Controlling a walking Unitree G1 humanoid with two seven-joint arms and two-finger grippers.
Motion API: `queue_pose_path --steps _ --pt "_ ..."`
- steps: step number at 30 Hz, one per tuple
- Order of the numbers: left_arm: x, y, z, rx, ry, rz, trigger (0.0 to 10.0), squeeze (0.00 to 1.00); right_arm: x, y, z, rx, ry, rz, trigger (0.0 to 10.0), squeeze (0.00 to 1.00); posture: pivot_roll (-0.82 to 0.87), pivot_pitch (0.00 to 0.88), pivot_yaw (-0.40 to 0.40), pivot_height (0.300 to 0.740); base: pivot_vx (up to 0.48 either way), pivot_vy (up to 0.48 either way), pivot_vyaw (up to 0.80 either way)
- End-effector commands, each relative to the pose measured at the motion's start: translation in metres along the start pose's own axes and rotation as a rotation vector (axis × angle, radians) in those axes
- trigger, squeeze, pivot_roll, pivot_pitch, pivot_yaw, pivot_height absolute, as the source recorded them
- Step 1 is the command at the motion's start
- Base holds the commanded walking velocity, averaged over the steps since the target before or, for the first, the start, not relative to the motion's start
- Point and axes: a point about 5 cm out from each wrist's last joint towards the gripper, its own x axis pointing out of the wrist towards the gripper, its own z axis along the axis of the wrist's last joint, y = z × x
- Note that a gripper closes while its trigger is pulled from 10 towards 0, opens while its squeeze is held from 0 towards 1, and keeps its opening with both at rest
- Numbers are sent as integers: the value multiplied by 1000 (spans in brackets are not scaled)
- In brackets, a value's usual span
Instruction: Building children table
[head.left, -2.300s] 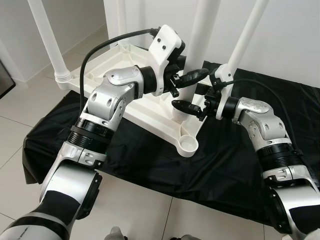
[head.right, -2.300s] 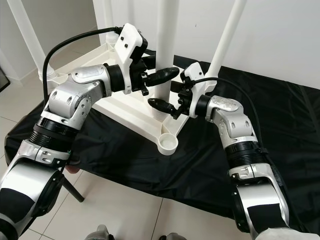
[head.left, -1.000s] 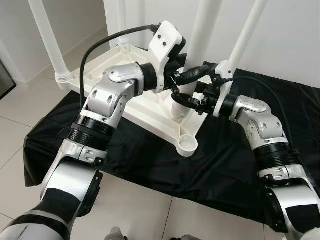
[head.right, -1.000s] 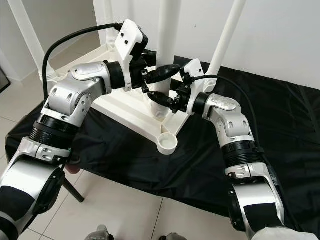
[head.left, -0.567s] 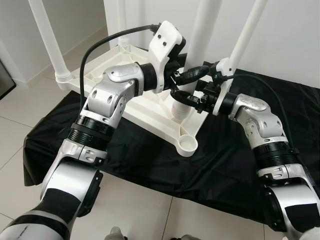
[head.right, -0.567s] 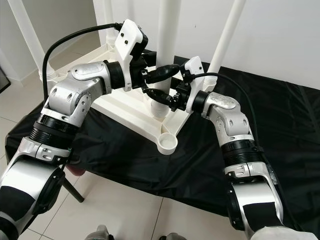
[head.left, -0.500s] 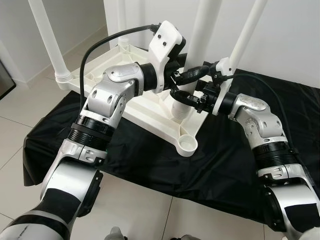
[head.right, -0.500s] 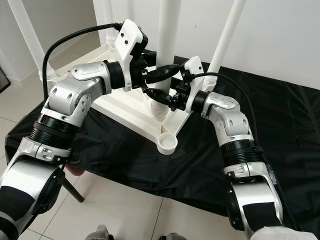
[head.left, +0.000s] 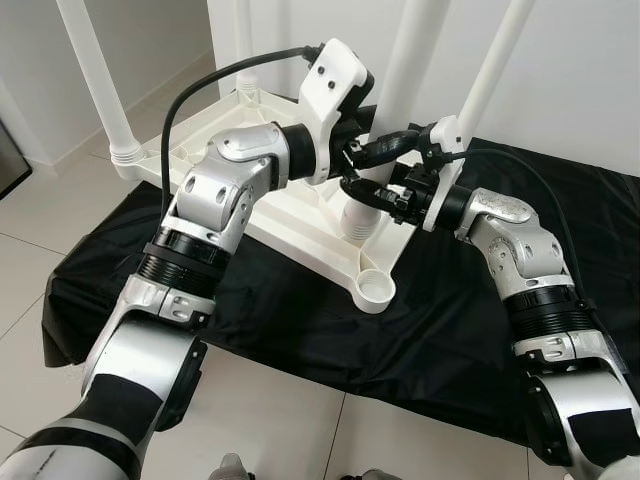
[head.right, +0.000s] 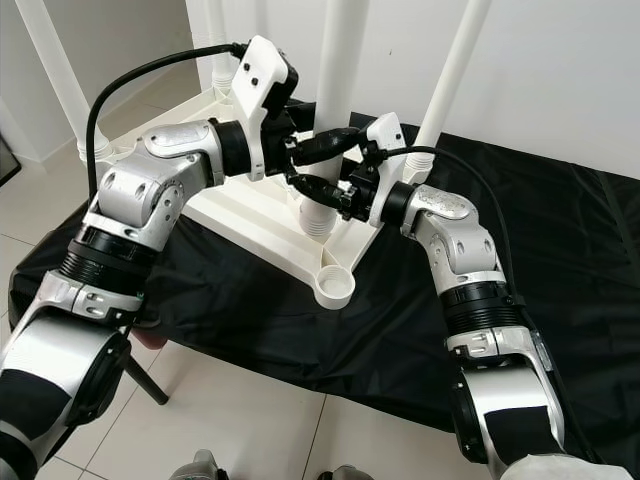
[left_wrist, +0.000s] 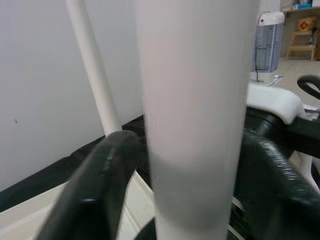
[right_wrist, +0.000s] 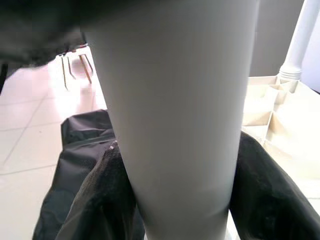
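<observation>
The white table top (head.left: 290, 225) lay upside down on a black cloth (head.left: 330, 320) (the cloth draped over a low support, its near edge hanging toward the tiled floor (head.left: 40, 270)). At far left one fitted leg (head.left: 95, 85) stood upright at the top's left corner, with open floor to its left and in front. A second leg (head.left: 243, 45) rose at the back corner, close to the white wall (head.left: 600, 70).

The left gripper (head.left: 375, 150) reached in from the left, and its two black fingers (left_wrist: 95, 190) straddled the middle leg (head.right: 335, 90), one on each side. In the left wrist view they pressed against the leg's sides, so this gripper was clamped on the leg. The leg's ribbed lower end (head.left: 357, 220) was held over the top, just behind the front corner socket.

The right gripper (head.right: 325, 190) came in from the right, just below the left one, its fingers (right_wrist: 265, 200) wrapped around the same leg; they touched it on both sides in the right wrist view. The two grippers were nearly touching, with little room between them.

Nearer the camera, the front corner socket (head.left: 377, 290) was open, close to the top's front edge, with bare cloth around it. To the right, another leg (head.left: 495, 70) stood upright at the right corner, and the cloth spread wide beyond it.
</observation>
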Motion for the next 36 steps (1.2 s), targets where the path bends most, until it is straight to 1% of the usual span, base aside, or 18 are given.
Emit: queue_pose_path --steps 1,6,7,17,20,21,22,26,29,36 --pt "-1 4 3 -5 -2 28 10000 1000 -1 0 1 14 -19 -9 10000 0 16 0 -75 740 0 0 0" --pt "-2 6 2 -15 3 41 10000 1000 -1 -2 2 10 -27 -25 10000 0 16 0 -75 740 0 0 0" --pt "-2 5 1 -7 7 35 10000 0 -2 -3 2 10 -28 -31 10000 0 16 0 -75 740 0 0 0" --pt "-2 6 3 2 -3 29 10000 0 -1 -5 1 14 -25 -49 10000 0 16 0 -72 740 0 0 0" --pt "-3 1 5 0 -6 -28 10000 0 -1 -6 2 16 -27 -56 10000 0 15 0 -74 740 0 0 0" --pt "-3 1 5 0 -6 -28 10000 0 -1 -6 2 16 -27 -56 10000 0 15 0 -74 740 0 0 0" --pt "-4 -3 4 -11 -3 -62 10000 0 -1 -7 2 16 -27 -63 10000 0 15 0 -74 740 0 0 0" --pt "-5 -5 4 -22 -9 -81 10000 0 -1 -7 2 19 -30 -68 10000 0 16 0 -75 740 0 0 0" --pt "-11 -15 0 -26 11 -173 10000 0 -1 -13 4 36 -46 -118 10000 0 19 0 -76 740 0 0 0" --pt "-16 -16 -3 -29 16 -182 10000 0 -4 -21 4 43 -53 -182 10000 0 19 0 -76 740 0 0 0"
